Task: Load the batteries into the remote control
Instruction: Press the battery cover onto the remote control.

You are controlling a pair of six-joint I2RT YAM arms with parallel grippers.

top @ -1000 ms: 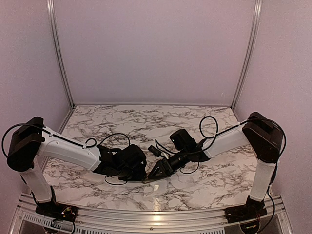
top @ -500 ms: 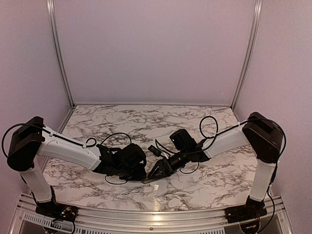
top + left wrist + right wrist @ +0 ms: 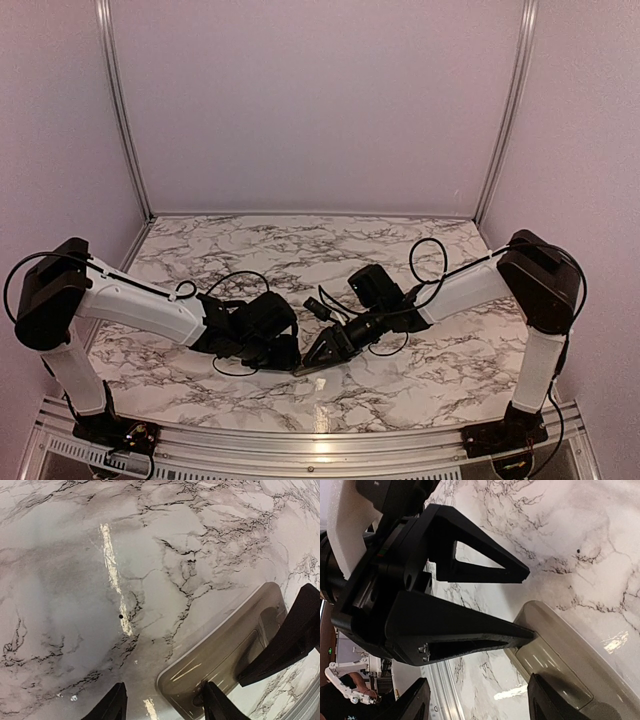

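The remote control point(image 3: 225, 650) lies back up on the marble table, tan-grey with a recessed panel. My left gripper point(image 3: 165, 702) is open. Its right finger point(image 3: 215, 705) touches the remote's near end and its left finger stands over bare table. My right gripper point(image 3: 480, 695) is open too, with one finger point(image 3: 547, 700) on the remote point(image 3: 560, 650) and the other well off to the side. In the top view both grippers point(image 3: 283, 352) point(image 3: 320, 350) meet tip to tip over the remote and hide most of it. No batteries show.
The marble table point(image 3: 300, 250) stretches back to the lilac walls. An aluminium rail point(image 3: 300, 445) runs along the near edge, close in front of the grippers. The right arm's cables point(image 3: 425, 265) loop above its wrist.
The left gripper has opened slightly at the remote. The right arm has stayed put.
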